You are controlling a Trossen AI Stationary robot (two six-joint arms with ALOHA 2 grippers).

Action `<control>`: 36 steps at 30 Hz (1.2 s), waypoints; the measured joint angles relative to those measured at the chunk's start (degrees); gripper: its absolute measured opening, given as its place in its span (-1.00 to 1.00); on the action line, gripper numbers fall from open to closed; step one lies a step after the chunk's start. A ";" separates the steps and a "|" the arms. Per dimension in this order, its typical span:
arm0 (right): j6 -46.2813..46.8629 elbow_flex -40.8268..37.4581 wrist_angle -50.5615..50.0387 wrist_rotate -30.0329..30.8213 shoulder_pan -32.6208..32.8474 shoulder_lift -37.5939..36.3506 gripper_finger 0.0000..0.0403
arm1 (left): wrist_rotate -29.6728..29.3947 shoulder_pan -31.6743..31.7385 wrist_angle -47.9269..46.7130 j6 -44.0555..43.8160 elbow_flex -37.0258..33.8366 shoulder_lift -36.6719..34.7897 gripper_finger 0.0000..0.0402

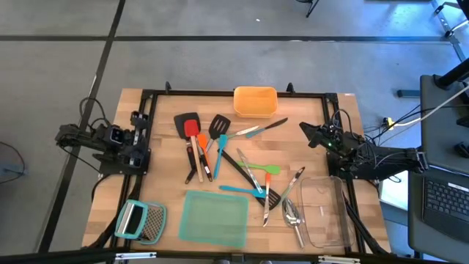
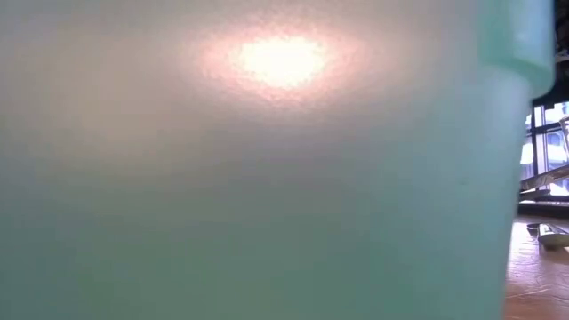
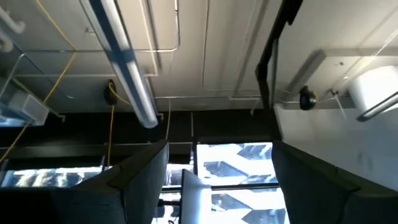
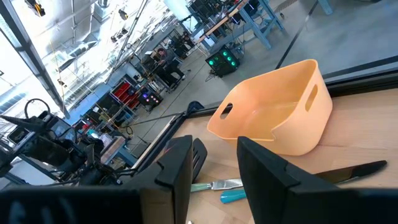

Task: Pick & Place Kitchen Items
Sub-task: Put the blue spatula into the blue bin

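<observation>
The kitchen items lie loose in the middle of the table: a black turner (image 1: 186, 123), a red turner (image 1: 192, 132), an orange turner (image 1: 203, 143), a teal spatula (image 1: 220, 150), a green spatula (image 1: 265, 170) and silver spoons (image 1: 293, 214). My left gripper (image 1: 136, 139) stands at the table's left edge, tipped up toward the ceiling, open and holding nothing (image 3: 221, 165). My right gripper (image 1: 308, 133) stands at the right edge, level, open and holding nothing (image 4: 214, 158). It faces the orange container (image 4: 273, 118).
An orange container (image 1: 254, 101) stands at the far edge. A teal container (image 1: 215, 217) at the near edge fills the low view (image 2: 267, 178). A clear container (image 1: 325, 213) sits near right. A grater with a light-blue handle (image 1: 141, 220) lies near left.
</observation>
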 joint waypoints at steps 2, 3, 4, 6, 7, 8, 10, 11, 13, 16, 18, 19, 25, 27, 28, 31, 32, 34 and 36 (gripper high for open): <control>-0.01 0.00 0.00 0.00 -0.01 0.02 -0.36 | -0.20 0.01 0.47 0.00 0.00 -0.05 0.40; 0.00 0.00 0.00 -0.01 0.00 0.01 -0.36 | -0.48 0.01 0.52 0.01 0.00 -0.03 0.40; -0.01 0.00 0.00 0.00 -0.01 0.00 -0.36 | -0.94 0.01 0.94 0.13 0.00 -0.03 0.40; 0.00 0.00 0.00 0.00 0.01 0.00 -0.36 | -1.57 0.01 2.12 1.13 0.00 -0.05 0.40; -0.01 0.02 0.00 0.00 0.01 0.02 -0.36 | -1.59 0.01 2.44 1.74 0.00 -0.04 0.40; 0.00 0.00 0.00 0.00 0.01 0.01 -0.36 | -1.56 0.01 2.75 2.42 0.00 -0.03 0.40; 0.01 0.00 0.00 0.00 -0.01 0.00 -0.36 | -1.61 0.01 3.43 3.61 0.00 -0.05 0.40; 0.00 0.00 0.00 0.00 -0.01 0.01 -0.36 | -1.61 0.01 3.44 4.43 0.00 -0.05 0.40; -0.01 0.00 0.00 0.00 0.00 0.00 -0.36 | -1.61 0.01 3.47 5.99 0.00 -0.04 0.40; 0.01 0.00 0.00 -0.02 -0.01 0.01 -0.36 | -2.24 0.01 4.96 8.07 0.00 -0.03 0.40; -0.01 0.00 0.00 0.00 -0.01 0.00 -0.36 | -2.57 0.01 6.45 9.05 0.00 -0.05 0.40; 0.00 0.00 0.00 0.00 0.00 0.00 -0.36 | -2.56 0.01 6.71 9.33 0.00 -0.05 0.40; -0.01 0.00 0.00 0.00 -0.01 0.00 -0.36 | -2.48 0.01 7.52 12.96 0.00 0.01 0.40; 0.02 0.00 0.00 0.00 -0.01 0.00 -0.36 | -2.45 0.01 7.73 13.46 0.00 0.01 0.40; 0.01 0.00 0.00 0.00 0.00 0.00 -0.36 | -2.44 0.01 7.76 13.46 0.00 0.01 0.40; -0.01 0.00 0.00 -0.01 -0.01 0.02 -0.36 | -2.42 0.00 7.62 12.91 0.11 0.00 0.40; 0.01 0.00 0.00 -0.01 0.00 0.00 -0.36 | -2.36 0.01 7.30 12.45 0.35 0.01 0.40; 0.01 0.00 0.00 0.00 0.01 0.02 -0.36 | -2.30 0.01 6.73 10.90 0.65 0.01 0.40; 0.00 0.00 0.00 0.00 0.00 0.01 -0.36 | -1.78 0.01 6.05 9.75 0.87 0.01 0.40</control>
